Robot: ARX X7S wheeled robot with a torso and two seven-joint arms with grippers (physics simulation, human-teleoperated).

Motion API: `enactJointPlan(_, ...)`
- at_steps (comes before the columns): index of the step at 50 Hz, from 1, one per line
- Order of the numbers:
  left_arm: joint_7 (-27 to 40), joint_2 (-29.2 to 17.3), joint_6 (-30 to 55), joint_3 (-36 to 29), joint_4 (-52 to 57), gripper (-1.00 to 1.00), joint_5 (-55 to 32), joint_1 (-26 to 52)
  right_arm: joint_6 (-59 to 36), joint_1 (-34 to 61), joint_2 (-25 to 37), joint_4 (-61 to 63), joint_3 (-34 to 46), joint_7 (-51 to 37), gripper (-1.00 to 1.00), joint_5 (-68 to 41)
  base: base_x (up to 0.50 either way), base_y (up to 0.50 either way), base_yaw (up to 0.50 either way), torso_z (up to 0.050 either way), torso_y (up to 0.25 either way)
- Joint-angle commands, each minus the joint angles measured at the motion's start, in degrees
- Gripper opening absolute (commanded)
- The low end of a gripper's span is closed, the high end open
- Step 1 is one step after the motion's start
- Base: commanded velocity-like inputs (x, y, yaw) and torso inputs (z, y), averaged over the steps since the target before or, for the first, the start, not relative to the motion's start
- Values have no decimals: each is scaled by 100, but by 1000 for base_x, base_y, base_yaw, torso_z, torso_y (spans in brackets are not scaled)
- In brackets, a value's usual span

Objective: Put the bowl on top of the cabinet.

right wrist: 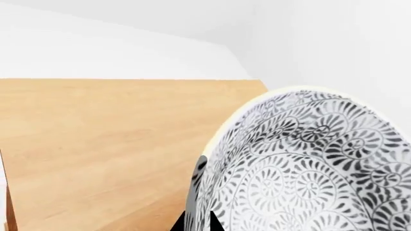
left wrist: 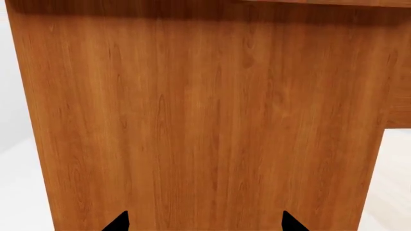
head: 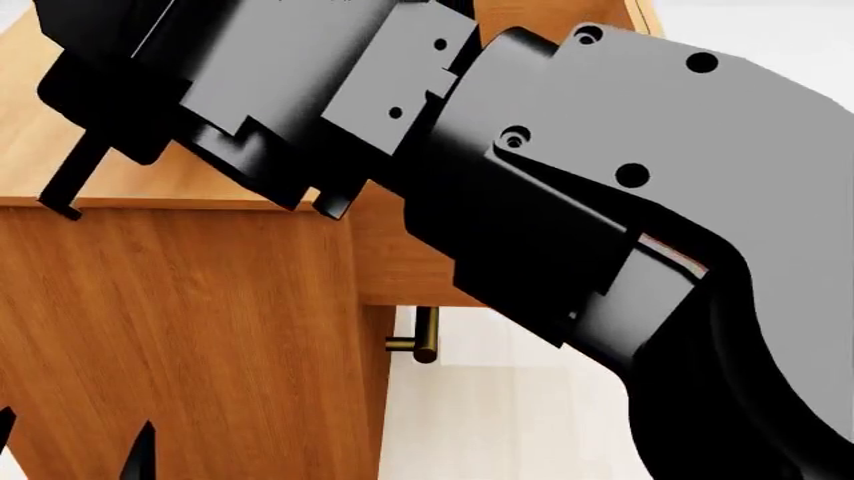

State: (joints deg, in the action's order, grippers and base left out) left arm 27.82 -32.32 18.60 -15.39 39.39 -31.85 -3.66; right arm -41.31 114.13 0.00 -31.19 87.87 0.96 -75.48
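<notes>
The right tool (right wrist: 199, 219) is pinching the patterned bowl (right wrist: 308, 168) by its rim over the cabinet (right wrist: 109, 144) top just beyond it, a stiff, likely fragile and slippery load, while the left tool (left wrist: 204, 222) is hanging spread beside the cabinet's side.

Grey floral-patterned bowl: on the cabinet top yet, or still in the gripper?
In the gripper: the grey floral-patterned bowl is pinched tilted by its rim between the fingertips, above the orange-brown wooden cabinet top.
</notes>
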Motion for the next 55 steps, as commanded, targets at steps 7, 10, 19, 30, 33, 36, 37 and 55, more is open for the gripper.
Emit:
enactJointPlan(7, 6, -24, -11, -12, 22, 100, -16, -9, -24, 25, 0, 84, 129, 132, 100, 180, 0, 0, 0, 0, 0)
enactJointPlan(10, 3, -18, -19, -43, 23, 100, 10, -16, -27, 61, 0, 94, 130, 144, 100, 168, 0, 0, 0, 0, 0)
enactJointPlan(19, 13, -21, -21, -74, 32, 100, 37, -18, -107, 219, 0, 139, 131, 104, 100, 138, 0, 0, 0, 0, 0)
enactJointPlan(30, -7, -10, -36, -136, -1, 100, 83, 2, -128, 295, 0, 159, 130, 104, 100, 185, 0, 0, 0, 0, 0)
enactJointPlan(33, -18, -10, -40, -133, -30, 100, 73, 18, -134, 328, 0, 167, 128, 111, 100, 192, 0, 0, 0, 0, 0)
enactJointPlan(36, -9, -15, -41, -108, -55, 100, 61, 34, -135, 419, 0, 197, 130, 132, 100, 170, 0, 0, 0, 0, 0)
enactJointPlan(37, -3, -15, -42, -105, -53, 100, 61, 32, -139, 431, 0, 207, 130, 127, 100, 169, 0, 0, 0, 0, 0)
enactJointPlan(55, 33, -33, -64, -136, -10, 100, 104, -6, -918, 1927, 0, 661, 110, 357, 100, 606, 0, 0, 0, 0, 0)
